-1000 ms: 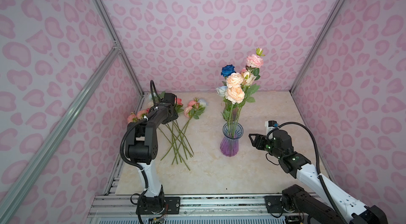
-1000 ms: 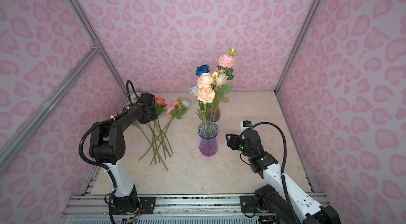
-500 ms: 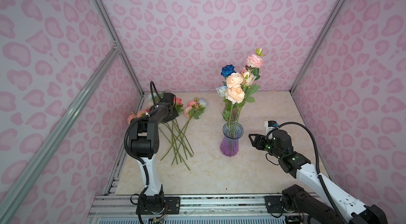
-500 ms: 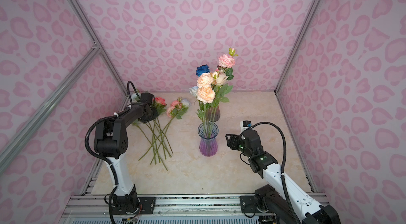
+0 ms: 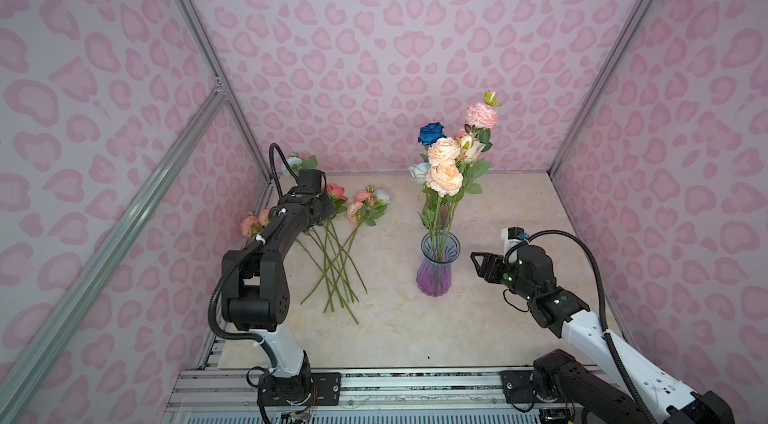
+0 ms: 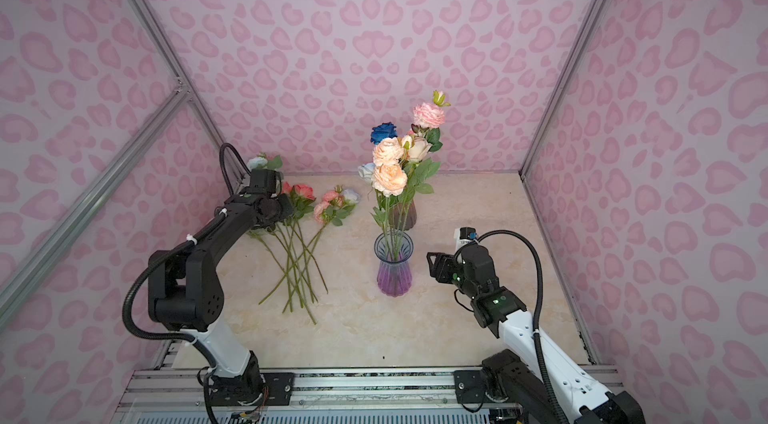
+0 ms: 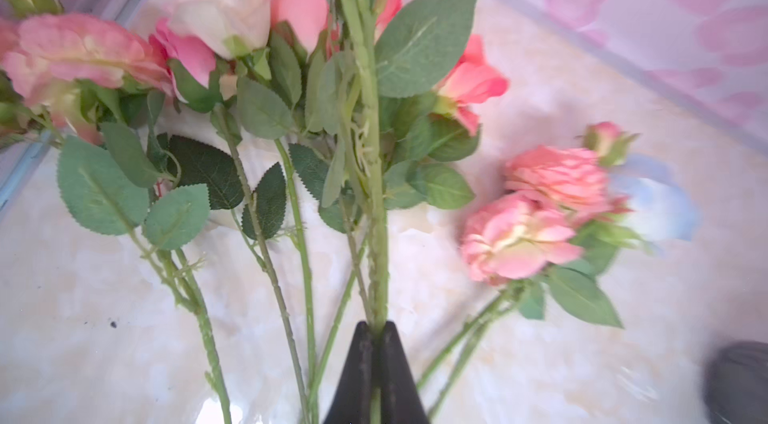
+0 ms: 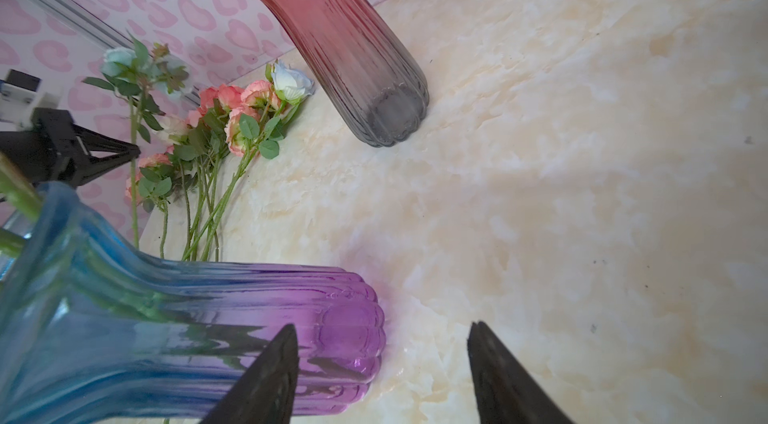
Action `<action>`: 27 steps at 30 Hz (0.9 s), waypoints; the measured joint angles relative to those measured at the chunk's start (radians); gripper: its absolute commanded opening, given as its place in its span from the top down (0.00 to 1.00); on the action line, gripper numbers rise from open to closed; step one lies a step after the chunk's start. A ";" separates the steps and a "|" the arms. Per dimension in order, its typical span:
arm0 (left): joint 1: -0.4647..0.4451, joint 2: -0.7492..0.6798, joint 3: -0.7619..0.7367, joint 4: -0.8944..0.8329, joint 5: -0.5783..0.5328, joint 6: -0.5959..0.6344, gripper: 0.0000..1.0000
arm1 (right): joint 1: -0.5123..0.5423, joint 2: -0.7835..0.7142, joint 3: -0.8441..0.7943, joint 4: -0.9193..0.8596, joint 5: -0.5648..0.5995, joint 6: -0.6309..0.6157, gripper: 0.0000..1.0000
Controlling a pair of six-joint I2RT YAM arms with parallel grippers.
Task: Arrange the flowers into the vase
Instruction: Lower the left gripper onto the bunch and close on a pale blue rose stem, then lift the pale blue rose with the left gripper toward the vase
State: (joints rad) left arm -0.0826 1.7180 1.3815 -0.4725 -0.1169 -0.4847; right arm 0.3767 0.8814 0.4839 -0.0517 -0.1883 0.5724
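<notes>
Several loose flowers lie fanned on the marble table's left side, blooms toward the back wall. My left gripper is shut on one green stem among them, low over the table. In the right wrist view that stem carries a pale blue bloom. The vase, blue glass shading to purple, stands mid-table and holds several flowers, one of them deep blue. My right gripper is open, just right of the vase's base, with nothing between its fingers.
A second vase, red shading to grey, stands empty right behind the blue and purple one. Pink patterned walls close in the left, back and right sides. The metal rail with both arm bases runs along the front edge.
My left gripper has closed on the stem, and the left arm's elbow has swung out slightly. The right arm and the vase have not moved.
</notes>
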 measured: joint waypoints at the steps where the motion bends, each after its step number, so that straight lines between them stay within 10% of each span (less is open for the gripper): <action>1: -0.005 -0.037 -0.007 -0.002 0.006 0.000 0.96 | 0.000 -0.002 0.003 -0.001 0.000 0.000 0.35; 16: -0.350 -0.783 -0.276 0.421 0.050 0.061 0.97 | 0.000 -0.146 0.018 -0.065 0.044 0.000 0.34; 27: -0.718 -0.783 -0.267 0.858 0.078 0.195 0.97 | 0.000 -0.207 0.018 -0.108 0.109 0.012 0.34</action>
State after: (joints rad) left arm -0.8005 0.9348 1.1149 0.3855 -0.0391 -0.2893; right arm 0.3767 0.6746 0.5018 -0.1593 -0.0795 0.5842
